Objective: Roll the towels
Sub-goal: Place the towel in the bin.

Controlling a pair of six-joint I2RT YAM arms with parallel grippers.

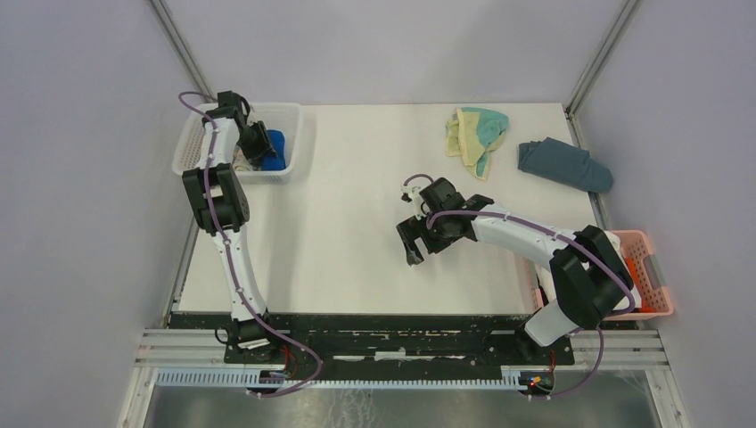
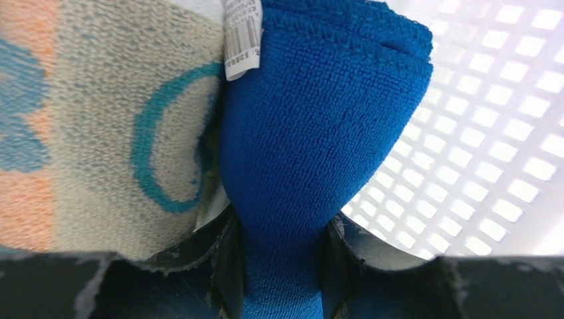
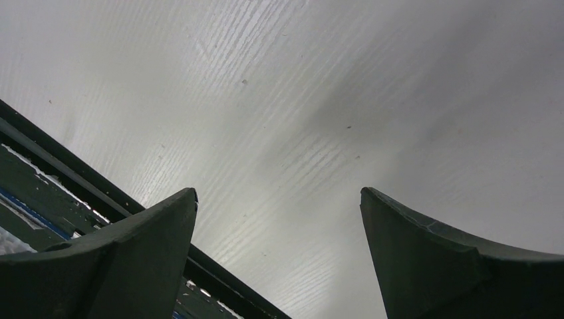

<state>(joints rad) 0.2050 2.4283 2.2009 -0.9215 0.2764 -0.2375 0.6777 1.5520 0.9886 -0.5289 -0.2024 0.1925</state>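
The royal blue towel [image 1: 277, 148] [image 2: 319, 133] is folded or rolled into a thick bundle inside the white basket [image 1: 299, 134] at the back left. My left gripper [image 1: 264, 146] [image 2: 282, 232] is shut on the bundle's lower end, with the cloth pinched between both fingers. A white barcode tag [image 2: 241, 36] hangs at the bundle's top. The pale yellow towel with teal patches [image 1: 477, 134] lies crumpled at the back right of the table. My right gripper [image 1: 412, 250] [image 3: 279, 193] hovers open over the bare middle of the table, with nothing between its fingers.
A beige cloth with teal swirls and orange patches [image 2: 100, 133] lies beside the blue towel in the basket, whose mesh wall [image 2: 479, 166] is on the other side. A slate grey-blue cloth [image 1: 563, 165] lies at the far right. A pink basket [image 1: 655, 276] sits off the table's right edge.
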